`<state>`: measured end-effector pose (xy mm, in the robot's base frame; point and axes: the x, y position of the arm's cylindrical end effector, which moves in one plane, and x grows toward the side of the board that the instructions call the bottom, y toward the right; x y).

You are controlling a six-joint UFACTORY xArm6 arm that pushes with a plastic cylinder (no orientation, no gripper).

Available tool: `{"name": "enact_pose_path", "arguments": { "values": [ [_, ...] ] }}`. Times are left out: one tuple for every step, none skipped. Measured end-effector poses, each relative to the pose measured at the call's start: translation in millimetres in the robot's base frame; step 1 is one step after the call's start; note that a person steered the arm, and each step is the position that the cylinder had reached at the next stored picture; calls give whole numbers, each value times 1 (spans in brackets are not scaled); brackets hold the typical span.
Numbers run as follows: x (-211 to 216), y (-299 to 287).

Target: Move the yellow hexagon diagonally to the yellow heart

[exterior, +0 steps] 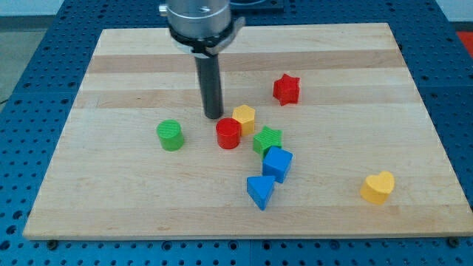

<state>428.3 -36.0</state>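
Note:
The yellow hexagon (pixel 244 117) sits near the board's middle, touching a red cylinder (pixel 228 134) at its lower left and close to a green star (pixel 267 140) at its lower right. The yellow heart (pixel 378 187) lies far off at the view's lower right. My tip (pixel 213 115) rests on the board just left of the yellow hexagon, a small gap apart, above the red cylinder.
A green cylinder (pixel 171 135) stands to the left. A red star (pixel 286 89) lies at the upper right. A blue cube-like block (pixel 278 163) and a blue triangle (pixel 259 191) sit below the green star. The wooden board (pixel 111 185) ends near the yellow heart.

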Motion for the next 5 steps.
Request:
{"name": "enact_pose_path", "arguments": {
  "values": [
    [14, 72],
    [29, 132],
    [21, 161],
    [40, 180],
    [48, 168]
  ]
}}
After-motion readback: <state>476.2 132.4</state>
